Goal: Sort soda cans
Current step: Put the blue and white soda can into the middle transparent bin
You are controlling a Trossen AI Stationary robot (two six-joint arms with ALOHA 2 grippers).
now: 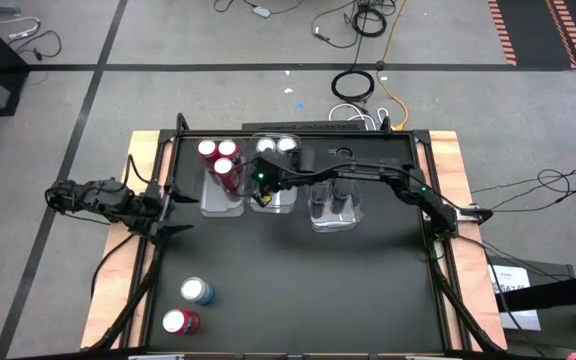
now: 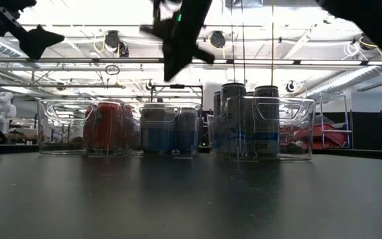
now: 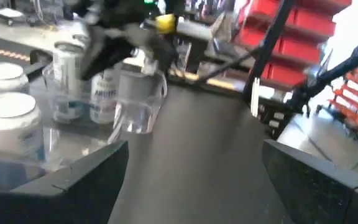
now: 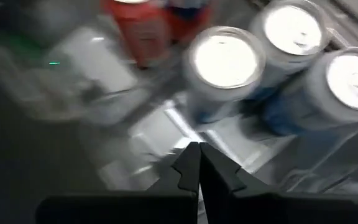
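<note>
Three clear trays stand at the far side of the table. The left tray [image 1: 224,206] holds red soda cans [image 1: 226,168]. The middle tray [image 1: 284,204] holds blue-and-silver cans [image 4: 225,60]. The right tray [image 1: 334,222] holds dark grey cans [image 2: 233,119]. A blue-and-silver can [image 1: 197,291] and a red can [image 1: 180,322] stand loose at the near left. My right gripper [image 4: 199,163] hangs shut and empty above the middle tray's near part. My left gripper [image 3: 194,174] waits open at the table's left edge, above the tabletop.
The wide black tabletop [image 1: 308,290] between the trays and the near edge carries only the two loose cans. Raised frame bars [image 1: 438,270] run along the table's sides. Cables lie on the floor beyond the far edge.
</note>
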